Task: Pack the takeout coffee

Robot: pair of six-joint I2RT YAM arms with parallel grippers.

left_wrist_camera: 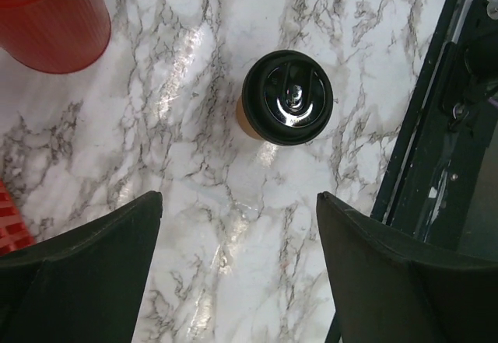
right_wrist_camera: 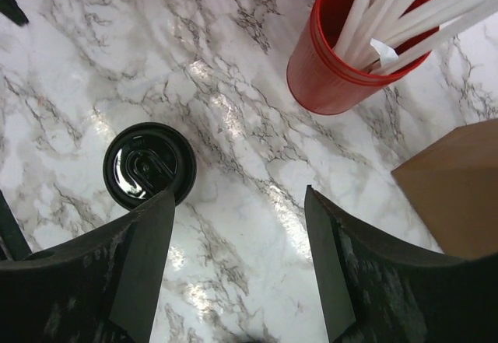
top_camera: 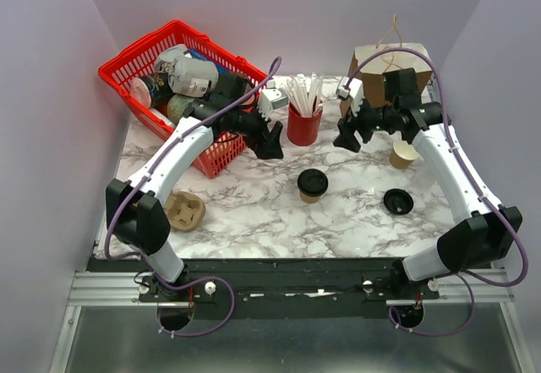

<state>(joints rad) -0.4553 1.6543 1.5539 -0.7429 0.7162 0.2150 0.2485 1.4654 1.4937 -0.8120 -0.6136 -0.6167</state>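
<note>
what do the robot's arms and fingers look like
Both the left arm and right arm have white shell links and black joints. A purple cable runs along each. The left fingers and right fingers are broad, matte black wedges, with no markings visible.

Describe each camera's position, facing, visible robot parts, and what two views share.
Top external: above, behind, looking down on the table; left arm, right arm show.
Left wrist: faces down at the takeout coffee; open left gripper shows.
Right wrist: faces down near the red straw cup; open right gripper shows.
Wrist views share the takeout coffee.
</note>
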